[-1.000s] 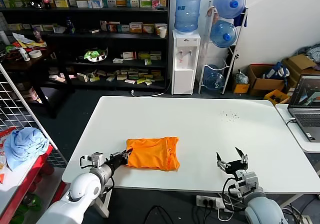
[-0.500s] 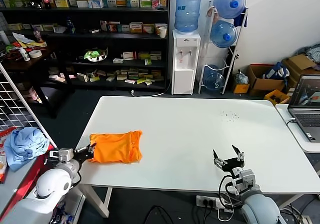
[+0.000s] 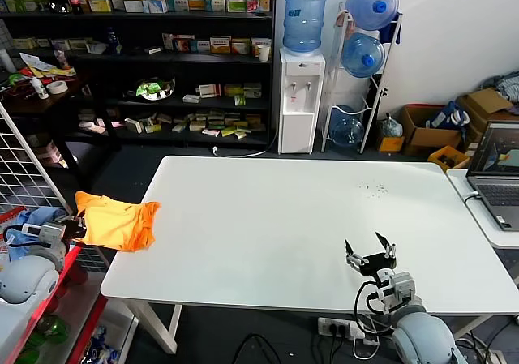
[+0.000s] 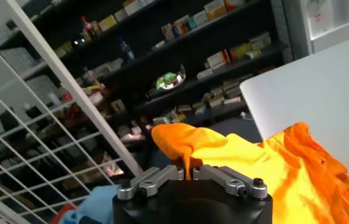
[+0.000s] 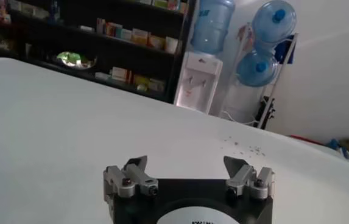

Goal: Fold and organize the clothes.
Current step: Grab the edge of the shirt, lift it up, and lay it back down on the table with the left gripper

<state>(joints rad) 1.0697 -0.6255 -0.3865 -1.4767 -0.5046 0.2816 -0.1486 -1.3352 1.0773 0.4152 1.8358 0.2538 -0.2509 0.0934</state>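
Observation:
The folded bright orange T-shirt (image 3: 115,222) hangs in the air just past the white table's (image 3: 308,234) left edge, above the gap beside the wire rack. My left gripper (image 3: 73,226) is shut on its left edge and holds it up. In the left wrist view the orange fabric (image 4: 253,158) is pinched between the closed jaws of my left gripper (image 4: 189,172) and drapes away toward the table corner. My right gripper (image 3: 369,254) is open and empty above the table's front right part; it also shows in the right wrist view (image 5: 187,171).
A light blue cloth bundle (image 3: 28,218) lies on the red shelf at the left, in front of the white wire rack (image 3: 32,169). A laptop (image 3: 496,169) stands on a side table at the right. Shelves and a water dispenser (image 3: 301,96) stand behind.
My left gripper has dragged the orange T-shirt leftward across the table and off its left edge, lifting it into the air. The right gripper has stayed nearly still.

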